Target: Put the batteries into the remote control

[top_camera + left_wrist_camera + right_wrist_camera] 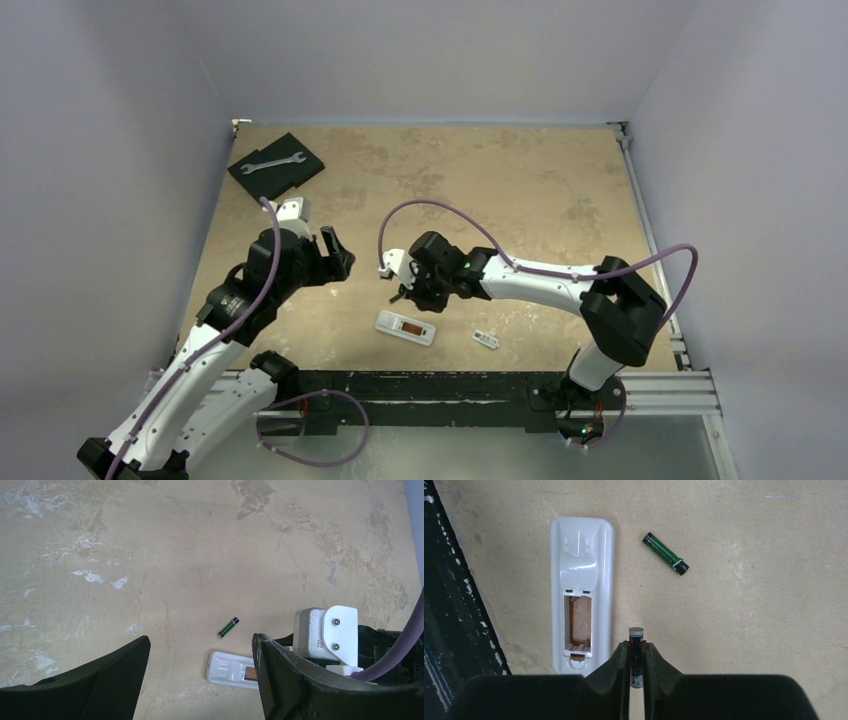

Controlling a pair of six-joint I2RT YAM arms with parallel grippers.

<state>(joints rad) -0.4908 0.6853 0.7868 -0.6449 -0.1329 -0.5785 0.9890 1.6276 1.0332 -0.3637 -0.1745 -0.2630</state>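
Here, my right tool (636, 656) is clamped on one battery (635, 639). Both fingers pinch its sides, and its pale end cap sticks out past the tips. In the right wrist view this held battery sits at lower centre of the frame, just beside the lower right corner of the remote control (583, 555). I cannot tell whether it touches the bench (500, 190).

The remote control lies flat, back side up, in the left half of that frame. Its open bay (578, 620) shows an orange-brown lining. The second battery (665, 554), green and black, lies on the bench at upper centre-right of the same frame. It is set on a diagonal and lies apart from the remote control.

My left tool (200, 645) has its fingers spread wide apart. In the top view it hangs at left of centre, well apart from the remote control, which lies at lower centre. In the left wrist view the second battery shows in the gap between my two dark fingers. One end of the remote control peeps out beside the finger on the right of that frame.

A small white piece (486, 340) lies on the bench just lower right of the remote control in the top view. At the upper left corner of the bench a wrench (272, 162) rests on a black pad (288, 180).
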